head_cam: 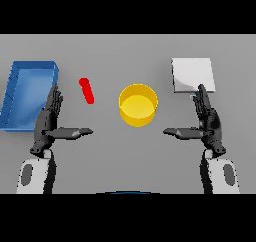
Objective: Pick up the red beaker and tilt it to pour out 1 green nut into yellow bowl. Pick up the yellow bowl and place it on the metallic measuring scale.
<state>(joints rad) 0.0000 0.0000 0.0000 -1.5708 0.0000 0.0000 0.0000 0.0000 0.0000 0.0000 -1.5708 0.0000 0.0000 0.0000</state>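
The red beaker [86, 90] is a slim red tube standing on the table, left of centre. Right of it, mid-table, sits the yellow bowl [138, 105], and I see no nut inside it. At the back right lies the metallic measuring scale [192, 75], a pale square plate. My left hand [49, 121] is open, fingers straight and thumb pointing inward, just below and left of the beaker without touching it. My right hand [208, 122] is open in the same pose, right of the bowl and just below the scale.
A blue tray [28, 93] with raised walls stands at the far left, right beside my left hand.
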